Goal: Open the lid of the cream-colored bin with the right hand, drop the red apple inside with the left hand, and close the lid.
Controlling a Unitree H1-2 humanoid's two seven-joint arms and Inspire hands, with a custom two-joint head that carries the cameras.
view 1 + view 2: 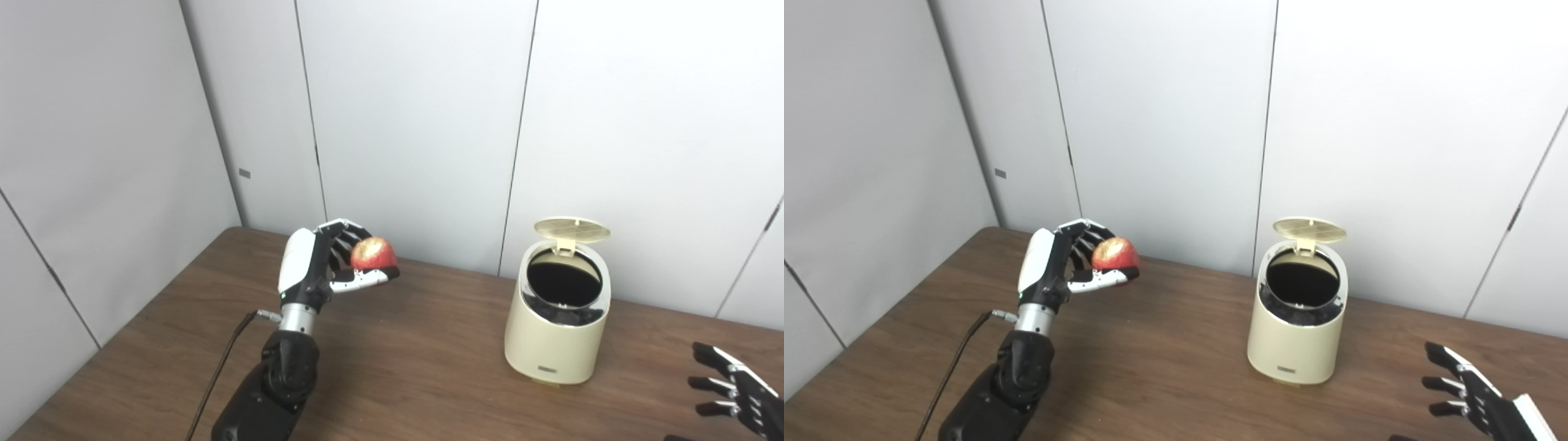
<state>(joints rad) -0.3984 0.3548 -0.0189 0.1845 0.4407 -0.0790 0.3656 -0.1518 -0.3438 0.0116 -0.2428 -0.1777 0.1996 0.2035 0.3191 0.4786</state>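
Observation:
The cream-colored bin stands on the table at right of centre, its round lid swung up and back, showing a dark inside. My left hand is raised above the table at left, shut on the red apple, well to the left of the bin. My right hand hovers low at the bottom right corner, open with fingers spread, right of the bin and apart from it.
The brown wooden table runs up to grey wall panels at the back and left. A black cable hangs beside my left forearm.

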